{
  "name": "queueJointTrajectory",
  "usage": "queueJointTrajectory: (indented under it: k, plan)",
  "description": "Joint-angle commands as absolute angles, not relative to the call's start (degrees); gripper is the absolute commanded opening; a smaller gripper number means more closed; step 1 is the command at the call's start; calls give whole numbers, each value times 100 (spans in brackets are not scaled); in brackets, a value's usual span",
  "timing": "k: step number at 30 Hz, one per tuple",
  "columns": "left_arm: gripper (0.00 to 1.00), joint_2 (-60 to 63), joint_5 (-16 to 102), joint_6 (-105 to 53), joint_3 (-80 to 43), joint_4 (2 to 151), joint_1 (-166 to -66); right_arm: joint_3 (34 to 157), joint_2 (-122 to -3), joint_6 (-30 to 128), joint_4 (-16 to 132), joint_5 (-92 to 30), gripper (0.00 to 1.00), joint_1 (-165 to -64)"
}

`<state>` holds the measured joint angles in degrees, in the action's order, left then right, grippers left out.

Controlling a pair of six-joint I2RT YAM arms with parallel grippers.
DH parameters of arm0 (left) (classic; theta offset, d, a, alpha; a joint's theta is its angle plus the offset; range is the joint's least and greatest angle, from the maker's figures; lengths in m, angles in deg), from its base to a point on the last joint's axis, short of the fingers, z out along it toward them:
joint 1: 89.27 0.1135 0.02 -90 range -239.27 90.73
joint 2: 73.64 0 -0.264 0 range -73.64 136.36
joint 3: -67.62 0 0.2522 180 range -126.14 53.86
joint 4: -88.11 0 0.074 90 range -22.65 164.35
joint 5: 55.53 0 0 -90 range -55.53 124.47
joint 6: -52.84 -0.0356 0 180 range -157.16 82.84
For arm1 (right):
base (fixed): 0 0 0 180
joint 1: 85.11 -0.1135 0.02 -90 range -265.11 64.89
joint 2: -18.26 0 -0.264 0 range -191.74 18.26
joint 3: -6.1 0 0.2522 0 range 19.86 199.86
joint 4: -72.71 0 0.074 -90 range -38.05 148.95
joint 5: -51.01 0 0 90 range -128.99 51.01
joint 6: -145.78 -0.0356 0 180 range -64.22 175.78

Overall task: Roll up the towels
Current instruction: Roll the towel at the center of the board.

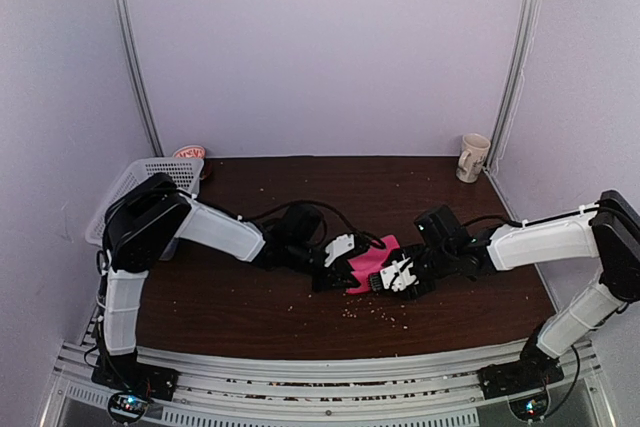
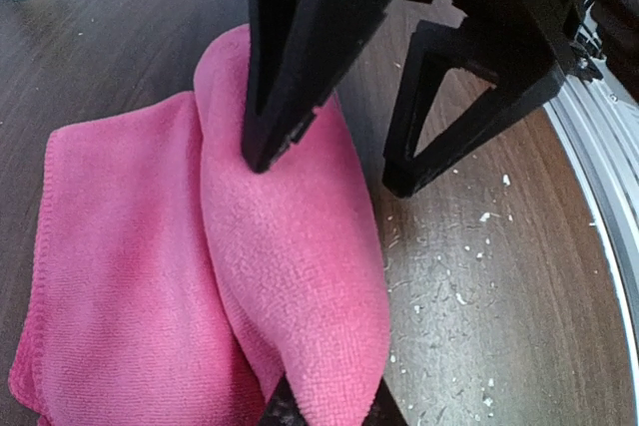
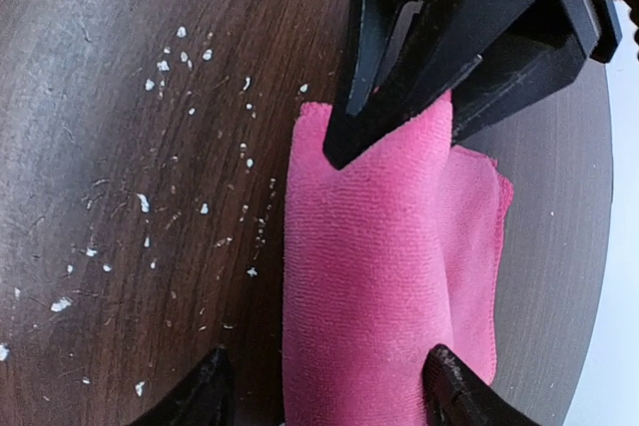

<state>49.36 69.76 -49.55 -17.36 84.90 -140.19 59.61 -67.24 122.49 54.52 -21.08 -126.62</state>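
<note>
Pink towel (image 1: 365, 265): mid-desk (image 1: 250, 307), doubled over into a loose, thick roll between both tools.
Left tool (image 3: 397, 137): closed, pinching one end of the roll.
Right tool (image 3: 324, 396): open, fingers straddling the other end.
Done: roll apparently only part-formed.
Remaining: tightening it; no second towel in view.

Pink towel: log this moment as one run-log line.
pink towel: partly rolled, on table | left hand: shut on one end of roll | right hand: open, astride other end
</note>
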Motion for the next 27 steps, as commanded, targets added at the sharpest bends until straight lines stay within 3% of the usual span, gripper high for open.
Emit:
queueJointTrajectory:
  k: [1, 5, 10, 14, 17, 27]
  plan:
    - [14, 5227, 6776, -4810, -1723, 7927, -13886, 6006, -6946, 11997, 5663, -2571, 58, -12729]
    - [19, 5174, 6816, -4781, -1709, 7947, -13829, 6160, -7144, 11854, 5520, -2667, 42, -12729]
    - [29, 5014, 6743, -4825, -1597, 7967, -13795, 6184, -7225, 11751, 5509, -2760, 36, -12729]
    - [53, 4572, 6353, -4874, -1137, 8354, -13788, 6322, -7261, 11692, 5263, -2690, 32, -12725]
    - [64, 4010, 6051, -4938, -551, 8951, -13788, 6460, -7307, 11646, 5004, -2581, 32, -12713]
    - [69, 2900, 5237, -5245, 871, 10630, -13929, 7306, -7645, 11296, 3909, -2022, 31, -12516]
